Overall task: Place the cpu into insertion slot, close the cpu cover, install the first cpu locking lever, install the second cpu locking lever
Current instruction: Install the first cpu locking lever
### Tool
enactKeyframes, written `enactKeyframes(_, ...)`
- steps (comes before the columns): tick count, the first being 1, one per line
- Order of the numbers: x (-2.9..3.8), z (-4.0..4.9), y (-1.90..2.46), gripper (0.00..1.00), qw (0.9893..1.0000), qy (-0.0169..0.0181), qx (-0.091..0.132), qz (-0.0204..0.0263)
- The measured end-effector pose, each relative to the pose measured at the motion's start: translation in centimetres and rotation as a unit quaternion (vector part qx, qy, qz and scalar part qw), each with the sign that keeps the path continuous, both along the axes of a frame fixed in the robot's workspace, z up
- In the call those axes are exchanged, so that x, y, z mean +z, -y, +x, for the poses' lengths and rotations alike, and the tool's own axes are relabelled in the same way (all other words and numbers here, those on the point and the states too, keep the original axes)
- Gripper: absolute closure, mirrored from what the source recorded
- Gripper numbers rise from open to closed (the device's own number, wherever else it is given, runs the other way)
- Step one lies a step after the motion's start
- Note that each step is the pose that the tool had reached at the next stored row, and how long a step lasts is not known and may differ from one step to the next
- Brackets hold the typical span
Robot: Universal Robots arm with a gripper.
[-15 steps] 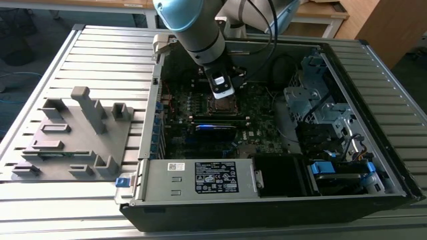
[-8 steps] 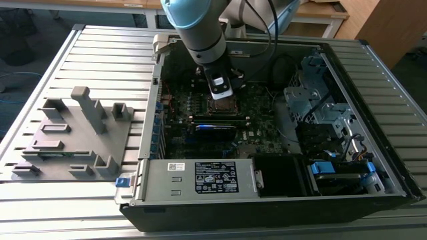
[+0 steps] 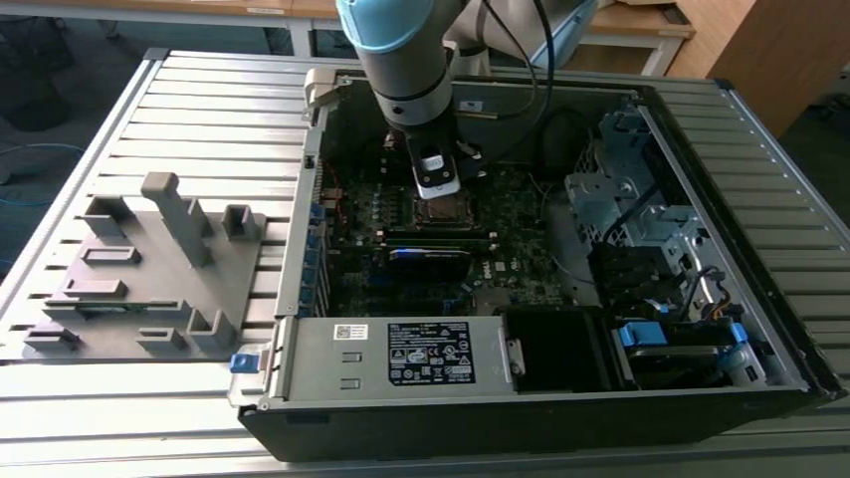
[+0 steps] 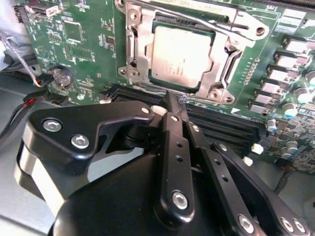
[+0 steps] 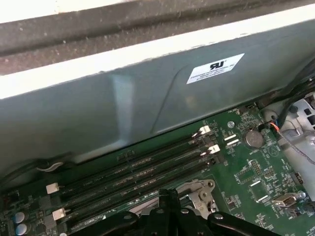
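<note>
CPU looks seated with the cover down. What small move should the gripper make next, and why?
Probably ease the gripper sideways to press the wire lever end at its tips toward the board. The cpu sits in the socket, the cpu cover lies over its edges, and the shut fingers sit right at that lever end.

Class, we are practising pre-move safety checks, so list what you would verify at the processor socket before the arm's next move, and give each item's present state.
1. The cpu is seated in the insertion slot: ok, it lies flat and square.
2. The cpu cover is down over the chip's edges: ok.
3. The locking lever along the cover's far edge is latched: cannot tell, its hook end is not clear.
4. A second lever is in place: cannot tell.
5. The gripper is clear of the cover: ok, it sits shut beside the socket's near edge.
6. The gripper is pinching nothing: ok.
</note>
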State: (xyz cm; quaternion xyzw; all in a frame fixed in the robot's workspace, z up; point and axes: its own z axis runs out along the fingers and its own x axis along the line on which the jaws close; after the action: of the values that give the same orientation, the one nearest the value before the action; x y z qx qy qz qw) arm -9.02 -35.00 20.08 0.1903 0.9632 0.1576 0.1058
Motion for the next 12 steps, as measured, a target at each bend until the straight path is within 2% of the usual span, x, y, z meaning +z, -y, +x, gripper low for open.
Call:
enactKeyframes(1, 0.00, 0.00, -0.01, 0.90, 1.0000, -0.0001, 0.000, -0.0016)
enactKeyframes(3, 0.01, 0.02, 0.00, 0.90, 0.9999, 0.0000, 0.000, -0.0126)
enactKeyframes(6, 0.00, 0.04, 0.00, 0.90, 0.9993, 0.0000, 0.000, -0.0371)
enactKeyframes(8, 0.00, 0.07, 0.00, 0.90, 0.9987, -0.0001, 0.000, -0.0508)
enactKeyframes(10, 0.00, 0.16, 0.00, 0.90, 0.9982, -0.0006, 0.000, -0.0592)
enactKeyframes(11, 0.00, 0.17, 0.00, 0.90, 0.9981, -0.0008, 0.000, -0.0618)
enactKeyframes(12, 0.00, 0.17, 0.00, 0.90, 0.9981, -0.0008, 0.000, -0.0623)
